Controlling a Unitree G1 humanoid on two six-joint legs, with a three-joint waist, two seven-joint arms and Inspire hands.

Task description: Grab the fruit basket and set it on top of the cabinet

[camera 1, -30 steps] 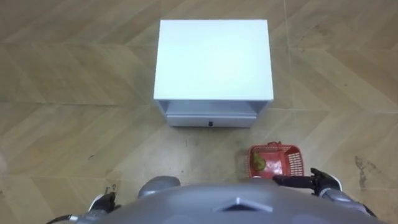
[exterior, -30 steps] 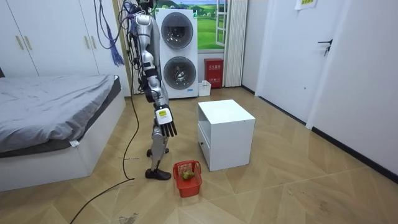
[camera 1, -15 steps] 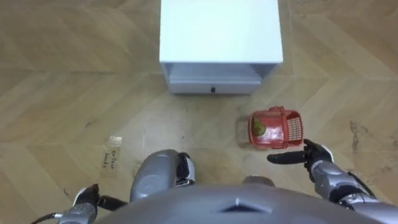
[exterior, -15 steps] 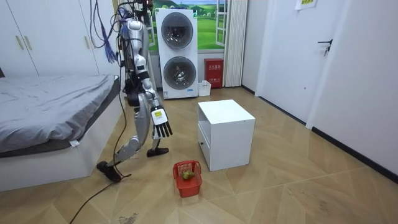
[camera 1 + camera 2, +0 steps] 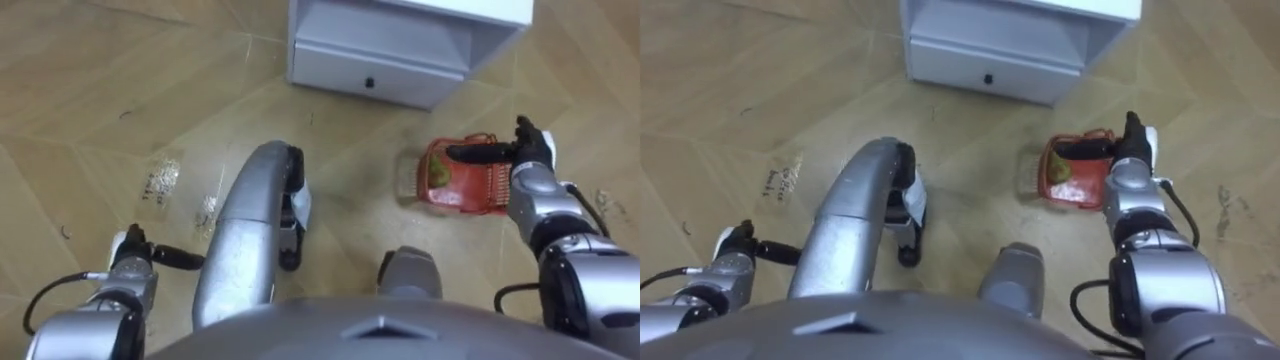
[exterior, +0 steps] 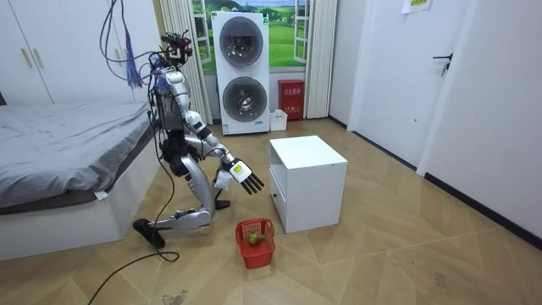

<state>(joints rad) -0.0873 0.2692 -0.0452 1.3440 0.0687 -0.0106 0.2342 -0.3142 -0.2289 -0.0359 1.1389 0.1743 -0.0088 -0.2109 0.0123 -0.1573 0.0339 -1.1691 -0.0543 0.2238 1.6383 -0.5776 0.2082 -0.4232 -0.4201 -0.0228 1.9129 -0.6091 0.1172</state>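
The robot is kneeling on one knee on the wood floor (image 5: 90,90) between the bed (image 6: 68,144) and the white cabinet (image 6: 306,161). It is probably getting low because the fruit basket (image 5: 468,192) is sitting on the floor, just beside the cabinet's front corner. The right hand (image 5: 528,152) is hovering above the basket with its fingers (image 5: 475,152) straight and apart, gripping nothing, seemingly lining up a grasp from above. The left hand (image 5: 133,252) is hanging low at the robot's left; it is open and empty. The basket is red slatted plastic, standing upright and carrying a yellow-green fruit (image 5: 438,173).
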